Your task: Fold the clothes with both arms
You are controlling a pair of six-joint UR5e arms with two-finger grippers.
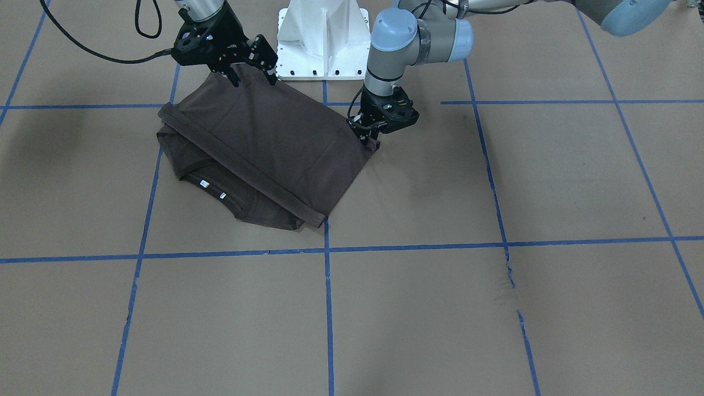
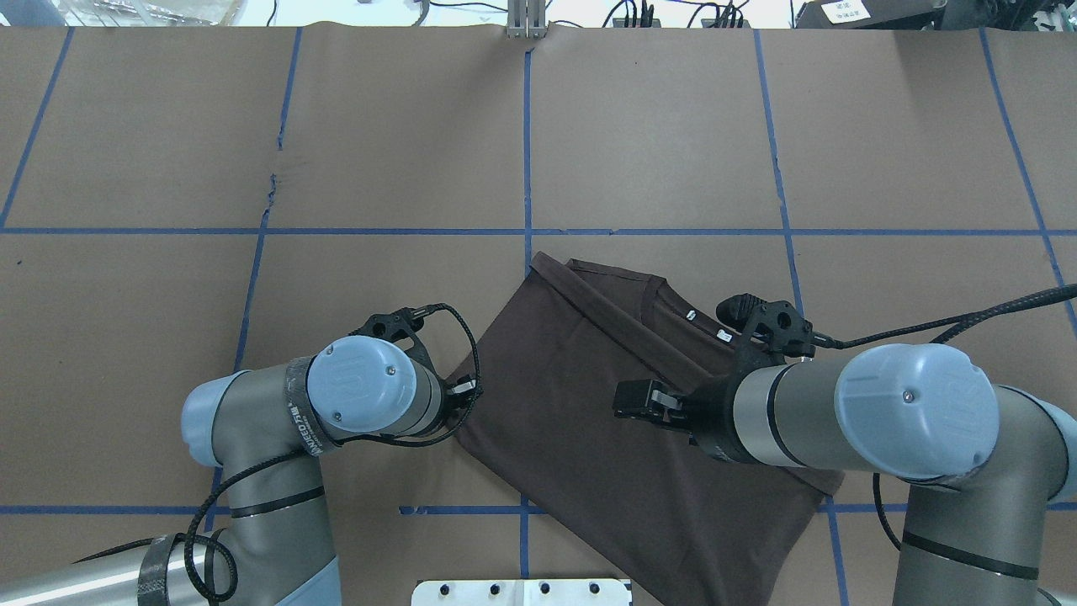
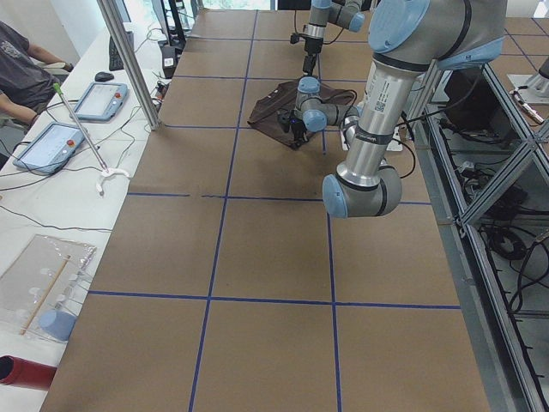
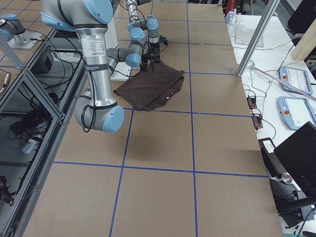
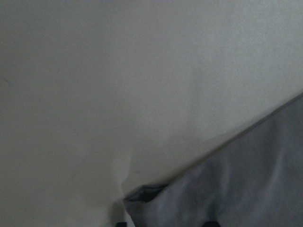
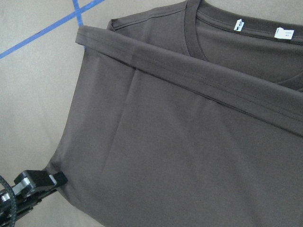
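On the paper-covered table (image 1: 495,330), close to the robot's base, the dark T-shirt (image 1: 275,137) is laid folded in half, its hem band brought across just below the collar. The fabric is judged thin, light and limp: no shape would be held by it, a lifted edge would sag and drag the layers beneath, and little slipping on the paper is expected. Hold is best taken at 2 corners of the folded edge at once, with both layers pinched and lifted evenly. The right gripper (image 1: 255,81) is seen with its 2 fingers spread wide above the middle of the shirt, and nothing is grasped by it. The left gripper (image 1: 367,137) is set down at the shirt's side corner, touching the cloth; whether that corner is pinched cannot be told. The 2 white neck tags (image 1: 204,183) are left exposed.
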